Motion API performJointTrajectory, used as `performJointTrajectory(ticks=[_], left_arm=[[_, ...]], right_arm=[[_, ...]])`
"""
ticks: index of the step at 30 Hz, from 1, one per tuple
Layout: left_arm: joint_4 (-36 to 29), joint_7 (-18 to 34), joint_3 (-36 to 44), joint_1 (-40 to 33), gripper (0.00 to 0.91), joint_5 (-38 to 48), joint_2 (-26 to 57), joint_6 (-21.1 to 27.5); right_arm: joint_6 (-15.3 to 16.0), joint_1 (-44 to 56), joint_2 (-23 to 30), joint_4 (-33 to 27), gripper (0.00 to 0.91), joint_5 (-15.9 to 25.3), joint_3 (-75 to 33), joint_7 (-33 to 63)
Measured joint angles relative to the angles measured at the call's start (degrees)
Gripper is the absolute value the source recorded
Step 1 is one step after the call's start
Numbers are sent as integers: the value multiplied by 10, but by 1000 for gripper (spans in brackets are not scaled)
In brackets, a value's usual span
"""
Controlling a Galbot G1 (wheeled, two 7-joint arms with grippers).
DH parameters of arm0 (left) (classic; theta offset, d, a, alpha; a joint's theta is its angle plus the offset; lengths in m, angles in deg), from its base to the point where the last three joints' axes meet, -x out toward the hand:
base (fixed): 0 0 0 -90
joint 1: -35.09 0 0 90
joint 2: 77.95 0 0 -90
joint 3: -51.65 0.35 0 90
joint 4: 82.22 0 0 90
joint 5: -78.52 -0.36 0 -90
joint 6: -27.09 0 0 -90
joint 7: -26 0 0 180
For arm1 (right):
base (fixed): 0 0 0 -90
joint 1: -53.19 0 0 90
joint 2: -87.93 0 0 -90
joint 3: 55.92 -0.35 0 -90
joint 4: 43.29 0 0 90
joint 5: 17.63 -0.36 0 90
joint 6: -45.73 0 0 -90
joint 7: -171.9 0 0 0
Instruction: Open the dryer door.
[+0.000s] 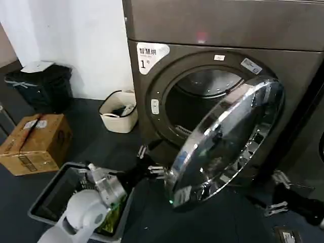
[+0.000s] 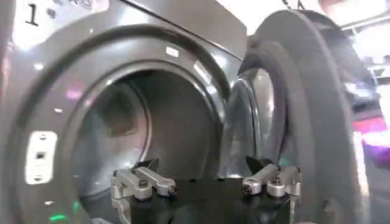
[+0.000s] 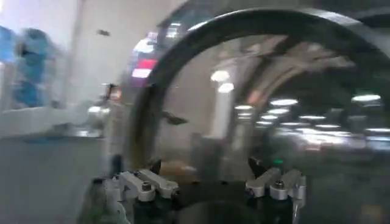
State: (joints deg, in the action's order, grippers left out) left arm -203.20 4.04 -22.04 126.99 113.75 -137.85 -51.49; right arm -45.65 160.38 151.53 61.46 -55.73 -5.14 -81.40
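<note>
The dryer [image 1: 228,30], dark bronze-grey metal, stands with its door [image 1: 223,144] swung partway out, hinged on the robot's right. The left claw [image 1: 147,164], fingers apart, sits at the door's free lower-left edge, nearer than the right claw [image 1: 276,195], also apart, low beside the hinge side. Chrome ring, dark domed glass.

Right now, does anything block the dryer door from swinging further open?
Possibly: the right pincer sits low on the door's outer side, facing the dryer door. The left pincer is at its free edge, fingers open, gripping nothing.
</note>
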Motion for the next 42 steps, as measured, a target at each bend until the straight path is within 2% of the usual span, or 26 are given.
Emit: performJointTrajectory(ticks=[9, 15, 18, 20, 26, 33, 38, 42], left_arm=[[10, -7, 48, -29, 907, 26, 14, -14], [23, -14, 96, -57, 907, 47, 24, -30], [31, -14, 125, -74, 907, 58, 26, -35], [36, -14, 146, -85, 907, 62, 28, -37], [53, -11, 206, -132, 907, 78, 28, -54], [81, -9, 274, -193, 907, 101, 15, -65], [107, -6, 323, -237, 907, 111, -3, -66], [127, -5, 360, -268, 907, 115, -17, -71]], right_arm=[[-1, 10, 17, -12, 907, -10, -128, 66], [-16, 32, 29, 14, 907, -11, -194, 163], [-36, 46, 38, 38, 907, -28, -216, 233], [-37, 55, 40, 53, 907, -41, -226, 272], [-8, 86, 45, 89, 907, -70, -274, 381], [18, 118, 35, 102, 907, -77, -342, 500], [35, 131, 25, 95, 907, -61, -388, 578], [45, 134, 23, 84, 907, -21, -419, 634]])
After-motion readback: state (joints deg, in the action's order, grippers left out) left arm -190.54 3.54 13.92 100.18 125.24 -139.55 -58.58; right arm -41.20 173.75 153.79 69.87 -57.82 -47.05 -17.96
